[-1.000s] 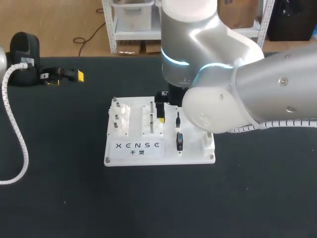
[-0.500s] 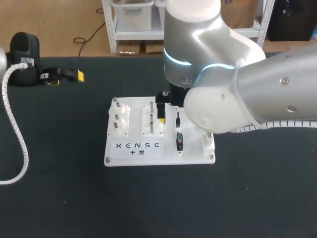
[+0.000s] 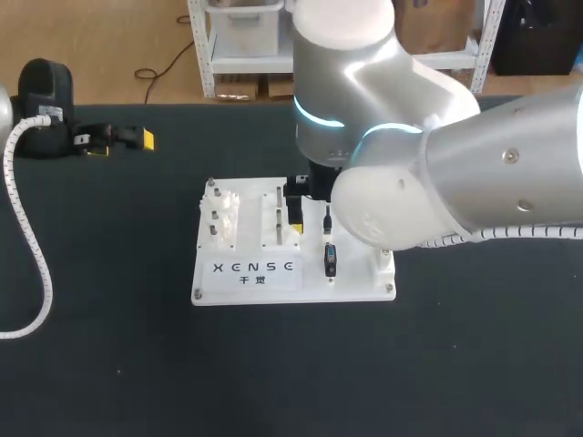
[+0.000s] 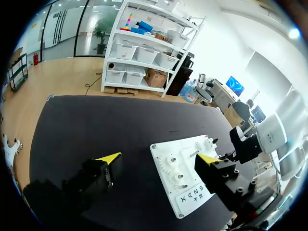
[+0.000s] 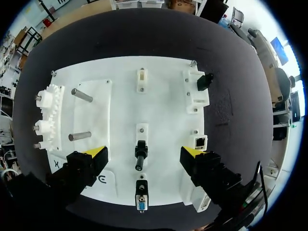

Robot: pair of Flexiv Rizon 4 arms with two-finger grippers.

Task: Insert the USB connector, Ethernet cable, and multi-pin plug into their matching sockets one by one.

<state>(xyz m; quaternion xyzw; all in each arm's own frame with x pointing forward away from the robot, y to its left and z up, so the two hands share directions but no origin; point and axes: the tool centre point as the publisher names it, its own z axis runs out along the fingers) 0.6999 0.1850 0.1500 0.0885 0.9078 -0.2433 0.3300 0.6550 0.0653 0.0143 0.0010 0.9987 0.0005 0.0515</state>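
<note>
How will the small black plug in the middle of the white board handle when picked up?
The black plug looks short and solid, so it is probably stiff and light. Its narrow rounded end might let it roll if pushed.

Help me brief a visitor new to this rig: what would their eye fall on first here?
First the big silver right arm, filling the head view's upper right. Next the white board at the middle of the black table, the right gripper open above it, with a black plug on the board showing between its yellow tips. The left gripper sits open near the table's far left edge.
</note>
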